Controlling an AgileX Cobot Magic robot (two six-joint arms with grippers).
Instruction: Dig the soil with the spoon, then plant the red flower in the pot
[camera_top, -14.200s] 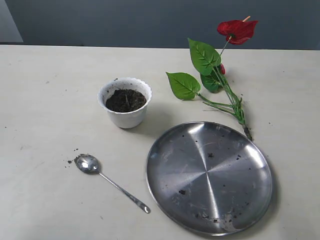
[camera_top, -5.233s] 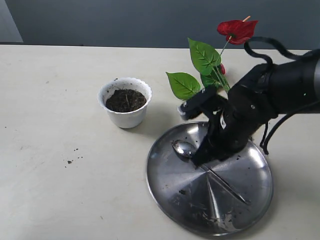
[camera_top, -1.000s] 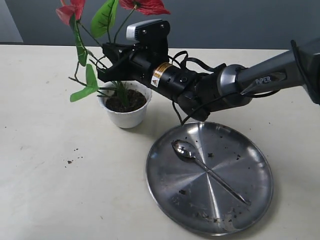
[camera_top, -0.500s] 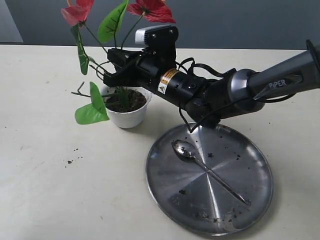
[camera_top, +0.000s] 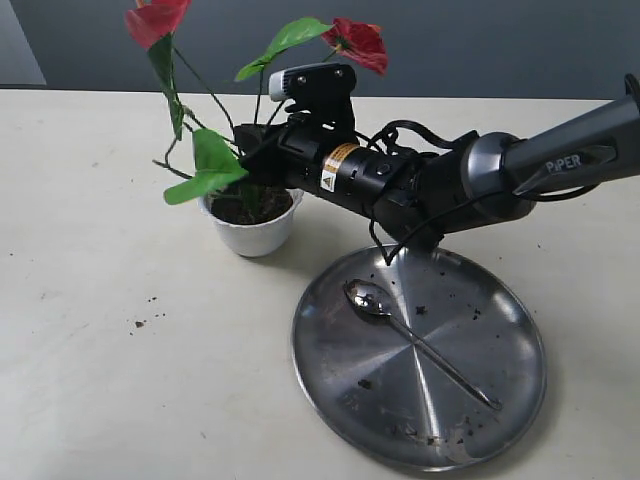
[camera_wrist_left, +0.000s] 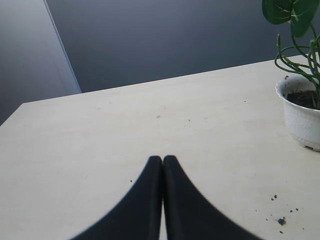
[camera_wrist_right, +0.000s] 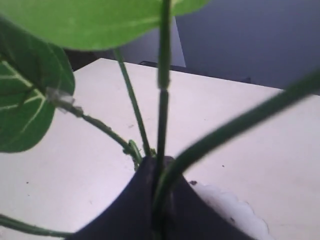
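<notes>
The red flower (camera_top: 357, 40) stands nearly upright with its stem bundle in the soil (camera_top: 250, 205) of the white scalloped pot (camera_top: 252, 235). My right gripper (camera_top: 252, 150) reaches across from the right and is shut on the stems just above the pot; in the right wrist view the green stems (camera_wrist_right: 162, 125) rise from between its closed fingertips, with the pot's rim (camera_wrist_right: 235, 205) beside them. The spoon (camera_top: 400, 335) lies in the steel plate (camera_top: 330, 380). My left gripper (camera_wrist_left: 162, 160) is shut on nothing above the bare table, the pot (camera_wrist_left: 302, 120) off to its side.
The large steel plate lies front right, dotted with soil crumbs. A few crumbs (camera_top: 140, 322) are scattered on the table front left. The right arm (camera_top: 470, 180) spans from the right edge across the plate's far side.
The right gripper has tilted the flower more upright and shifted it left into the pot; the blooms and leaves are now above the pot. The spoon has moved from the table into the plate; plate and pot have not moved.
</notes>
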